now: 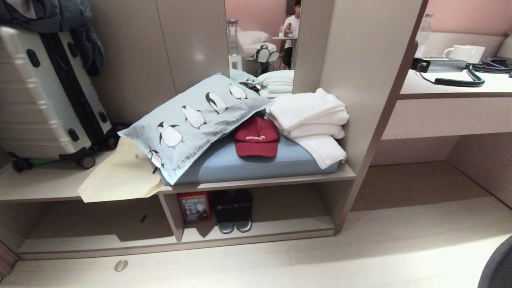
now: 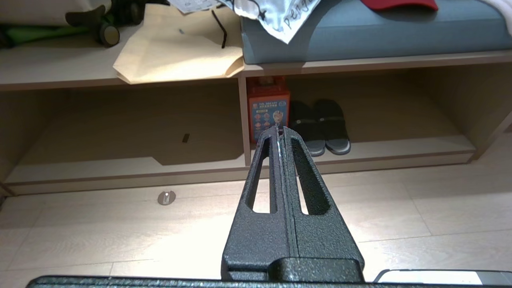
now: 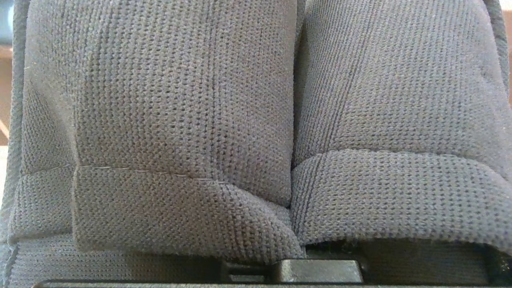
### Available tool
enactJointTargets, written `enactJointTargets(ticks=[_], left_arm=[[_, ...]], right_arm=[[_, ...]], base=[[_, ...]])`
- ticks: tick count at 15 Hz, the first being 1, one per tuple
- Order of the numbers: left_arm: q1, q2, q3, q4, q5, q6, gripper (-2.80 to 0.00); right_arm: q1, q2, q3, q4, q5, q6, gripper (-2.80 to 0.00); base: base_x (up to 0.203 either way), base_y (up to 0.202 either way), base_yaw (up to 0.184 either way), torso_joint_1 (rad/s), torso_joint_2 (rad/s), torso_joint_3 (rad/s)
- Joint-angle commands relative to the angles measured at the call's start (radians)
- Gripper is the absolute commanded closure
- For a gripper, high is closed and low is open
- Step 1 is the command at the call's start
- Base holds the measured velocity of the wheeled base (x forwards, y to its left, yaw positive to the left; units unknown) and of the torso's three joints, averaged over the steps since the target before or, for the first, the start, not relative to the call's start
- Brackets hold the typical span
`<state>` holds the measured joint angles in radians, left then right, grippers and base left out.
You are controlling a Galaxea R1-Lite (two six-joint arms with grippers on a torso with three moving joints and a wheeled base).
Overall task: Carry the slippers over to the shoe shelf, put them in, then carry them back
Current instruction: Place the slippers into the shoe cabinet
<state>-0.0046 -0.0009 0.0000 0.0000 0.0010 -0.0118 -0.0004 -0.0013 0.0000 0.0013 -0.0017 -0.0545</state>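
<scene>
The slippers (image 3: 256,120) are filling the right wrist view, the two grey-blue knitted fabric pieces lying side by side and pressed together right in front of that camera, so the right gripper's jaws are sitting hidden behind the cloth. Those jaws are closed down nearly all the way, and the pair is hanging directly at them, apparently pinched there, though the contact itself is not showing. The left gripper (image 2: 280,130) is hovering above the pale floor (image 2: 400,208) with its jaws pressed fully together and nothing between them, pointing toward the shoe shelf (image 1: 280,230). In the cubby to the right of the shelf's vertical divider (image 1: 170,212), a darker pair of slippers (image 1: 234,210) is sitting beside a red box (image 1: 195,207), toes toward the front edge. Above the shelf, a red cap (image 1: 256,137), a penguin-print pillow (image 1: 192,120) and folded white towels (image 1: 312,120) are resting on a blue cushion (image 1: 256,164).
</scene>
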Motion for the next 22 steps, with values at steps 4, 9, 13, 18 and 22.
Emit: enactJointTargets(ticks=[4,9,13,18,22], left_arm=[[0.0,0.001,0.002,0.0,0.001,0.001,0.0],[0.0,0.001,0.002,0.0,-0.001,0.003,0.0],[0.0,0.001,0.002,0.0,-0.001,0.003,0.0],[0.0,0.001,0.002,0.0,-0.001,0.003,0.0],[0.0,0.001,0.002,0.0,-0.001,0.003,0.0]], right_arm=[[0.0,-0.002,0.002,0.0,0.0,-0.001,0.0],[0.0,-0.002,0.002,0.0,0.0,-0.001,0.0],[0.0,-0.002,0.002,0.0,0.0,-0.001,0.0],[0.0,-0.002,0.002,0.0,0.0,-0.001,0.0],[0.0,-0.002,0.002,0.0,0.0,-0.001,0.0]], base=[[0.0,0.0,0.0,0.002,0.0,-0.195],[0.0,0.0,0.0,0.0,0.0,-0.198],[0.0,0.0,0.0,0.003,0.0,-0.199],[0.0,0.0,0.0,0.005,0.0,-0.198],[0.0,0.0,0.0,0.006,0.0,-0.195]])
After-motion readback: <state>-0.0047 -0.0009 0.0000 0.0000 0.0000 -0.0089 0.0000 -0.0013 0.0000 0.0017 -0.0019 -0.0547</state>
